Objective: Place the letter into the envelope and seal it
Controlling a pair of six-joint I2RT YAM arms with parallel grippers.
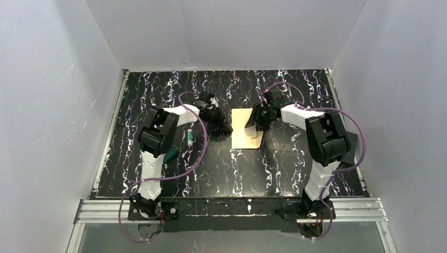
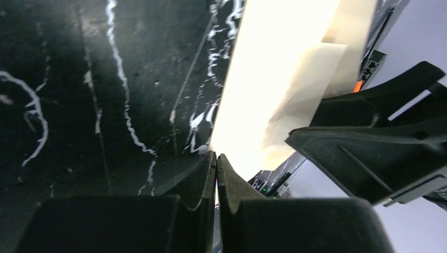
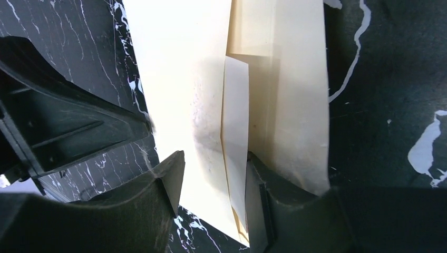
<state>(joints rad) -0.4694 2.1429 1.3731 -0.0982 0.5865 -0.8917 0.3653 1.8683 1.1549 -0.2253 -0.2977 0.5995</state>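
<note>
Tan rectangular paper envelope (image 1: 243, 138) lies flat on the black marbled counter (image 1: 295, 174). Left gripper (image 2: 215, 156) jaws pressed together, empty, just beside its edge. Right gripper (image 3: 215, 169) jaws spread astride a raised pale fold, apparently the white paper letter (image 1: 252, 129).

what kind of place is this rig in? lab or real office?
Likely a lab robot test cell, not an office: plain white walls box in a black marbled table, and the left arm and right arm are bolted to an aluminium rail.
</note>
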